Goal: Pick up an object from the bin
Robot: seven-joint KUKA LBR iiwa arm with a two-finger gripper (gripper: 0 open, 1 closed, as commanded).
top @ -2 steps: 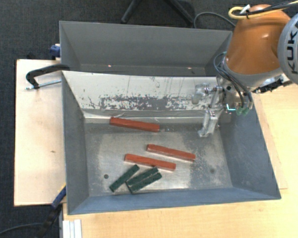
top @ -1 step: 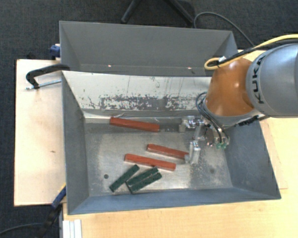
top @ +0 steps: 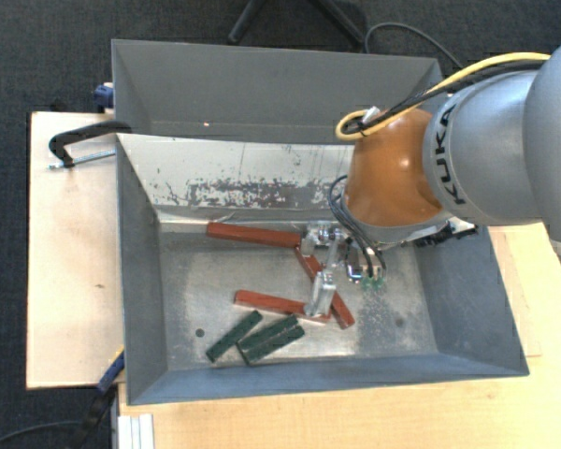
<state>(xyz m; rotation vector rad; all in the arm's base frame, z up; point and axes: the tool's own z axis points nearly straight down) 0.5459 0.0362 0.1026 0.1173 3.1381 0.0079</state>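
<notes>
Approach step of the pick: the claw (top: 318, 309) hangs low over the right-centre floor of the grey metal bin (top: 196, 288). Its tip is at a slanted red-brown flat bar (top: 344, 315) and just beside the end of a second red-brown flat bar (top: 265, 301); whether it is released or clenched cannot be told. Nothing can be seen gripped, so the slanted bar, lying flat on the floor, is judged the likely target. The next move calls for straddling its narrow width and closing squarely, clear of the neighbouring bar, the three dark green flat blocks (top: 257, 337) nearer the front wall and the long red-brown bar (top: 252, 236) at the back.
</notes>
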